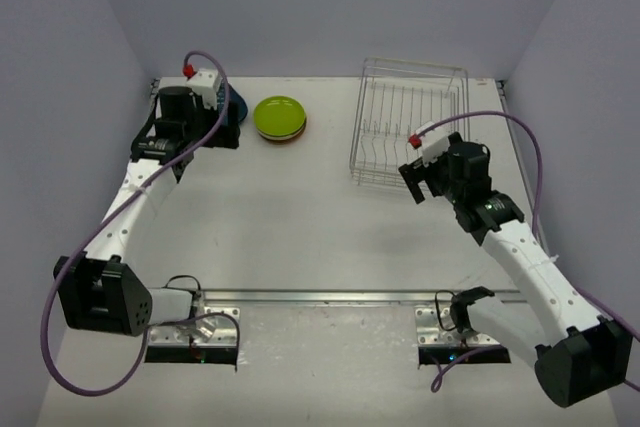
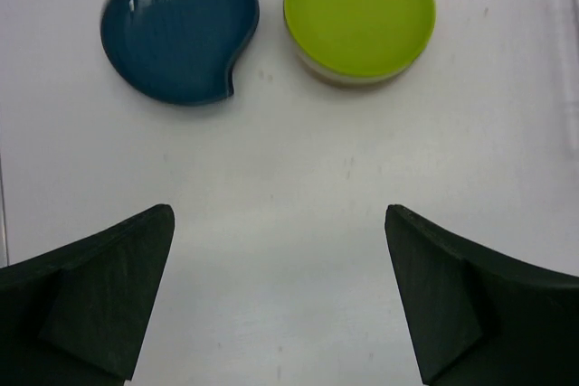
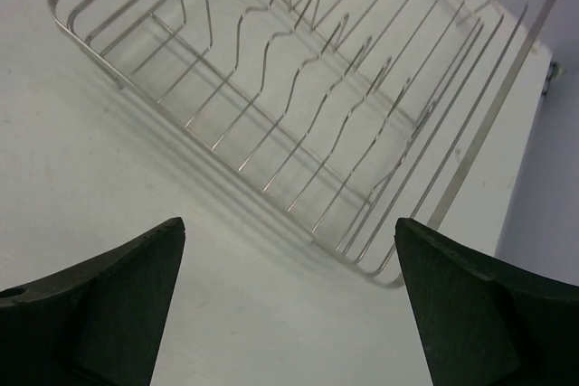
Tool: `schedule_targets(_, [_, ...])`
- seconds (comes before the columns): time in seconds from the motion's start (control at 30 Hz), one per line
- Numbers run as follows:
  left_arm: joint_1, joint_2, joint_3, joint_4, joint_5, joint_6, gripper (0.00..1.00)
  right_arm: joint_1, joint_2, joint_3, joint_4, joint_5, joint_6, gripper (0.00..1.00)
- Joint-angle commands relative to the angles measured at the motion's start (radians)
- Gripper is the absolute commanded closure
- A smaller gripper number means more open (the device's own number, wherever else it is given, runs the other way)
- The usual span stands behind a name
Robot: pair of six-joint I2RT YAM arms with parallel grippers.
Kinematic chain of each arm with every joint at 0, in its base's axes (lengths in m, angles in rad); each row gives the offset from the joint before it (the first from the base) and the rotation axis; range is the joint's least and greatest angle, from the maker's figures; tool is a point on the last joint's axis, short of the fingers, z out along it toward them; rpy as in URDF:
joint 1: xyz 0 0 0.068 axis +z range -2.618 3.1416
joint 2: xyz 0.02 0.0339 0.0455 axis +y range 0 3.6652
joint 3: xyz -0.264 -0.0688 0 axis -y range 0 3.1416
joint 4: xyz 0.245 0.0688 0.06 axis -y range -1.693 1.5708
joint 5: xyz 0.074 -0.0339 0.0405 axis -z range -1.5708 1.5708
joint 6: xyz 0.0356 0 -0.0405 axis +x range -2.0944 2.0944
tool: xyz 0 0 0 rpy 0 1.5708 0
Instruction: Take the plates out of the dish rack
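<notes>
The dish rack [image 1: 408, 125], a silver wire basket, stands at the back right with nothing in it; in the right wrist view its rim [image 3: 453, 183] and dividers fill the top. My right gripper [image 1: 421, 183] [image 3: 289, 223] hangs open just in front of its near edge. At the back left lies a stack of plates with a lime green plate [image 1: 280, 117] [image 2: 359, 14] on top. A dark blue teardrop plate [image 2: 176, 29] [image 1: 241, 107] lies beside the stack, mostly hidden behind the left arm in the top view. My left gripper [image 1: 205, 127] [image 2: 279, 214] is open above bare table, short of both plates.
Grey walls close off the table at the back and on both sides. The table's right edge [image 3: 543, 88] runs just beyond the rack. The arm bases and a metal rail [image 1: 330, 297] sit at the near edge.
</notes>
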Motion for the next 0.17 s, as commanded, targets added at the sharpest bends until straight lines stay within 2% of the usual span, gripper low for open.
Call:
schedule_targets(0.0, [-0.001, -0.224, -0.252, 0.021, -0.002, 0.081, 0.0, -0.066, -0.111, -0.096, -0.06, -0.078, 0.263, 0.01])
schedule_targets(0.13, [-0.001, -0.35, -0.353, 0.024, 0.005, 0.086, 0.0, -0.117, -0.174, -0.149, -0.063, -0.098, 0.323, 0.01])
